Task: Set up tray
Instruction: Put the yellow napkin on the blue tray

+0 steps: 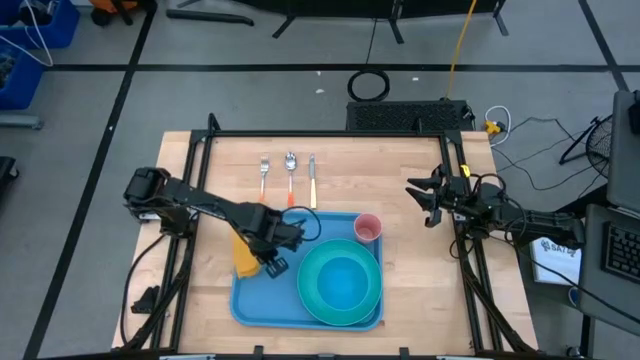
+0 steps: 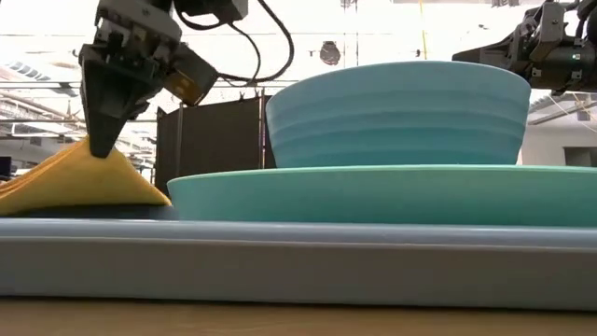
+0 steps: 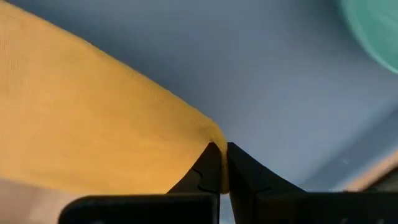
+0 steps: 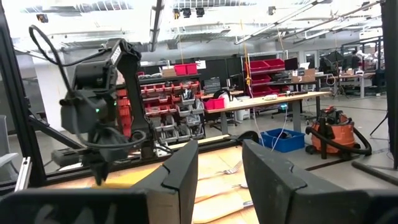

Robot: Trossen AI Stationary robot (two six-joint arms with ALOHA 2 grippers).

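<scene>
Tray (image 1: 262, 303): large flat light-blue plastic rectangle, rounded corners, raised rim, sitting at the near-centre of the wooden worktop (image 1: 420, 280). Already loaded: round teal plastic plate (image 1: 316, 300) with a teal bowl (image 1: 342, 278) nested on it at the tray's right half, small pink cup (image 1: 367, 228) at its far right corner.

Step in hand, my read: placing the yellow cloth napkin (image 1: 245, 255) on the tray's left side. Left claw (image 3: 219, 163) is pinched closed on a corner of it; the low view shows the cloth tented up to a peak under the fingertips, the rest draped on the tray floor. From above, the napkin appears to overhang the tray's left rim slightly.

Next move probably: lower, release, and retract straight up so the cloth doesn't drag. May need a nudge inward if it has to lie fully inside the rim.

Then cutlery: metal fork (image 1: 264, 176), metal spoon (image 1: 290, 170) and a pale-handled knife (image 1: 312, 180) lie in a row on the worktop just beyond the tray's far edge, untouched. Thin and flat, so likely awkward picks.

Right claw (image 1: 428, 200) parked at the right edge of the worktop, well apart from the tray, fingers spread, holding nothing.
</scene>
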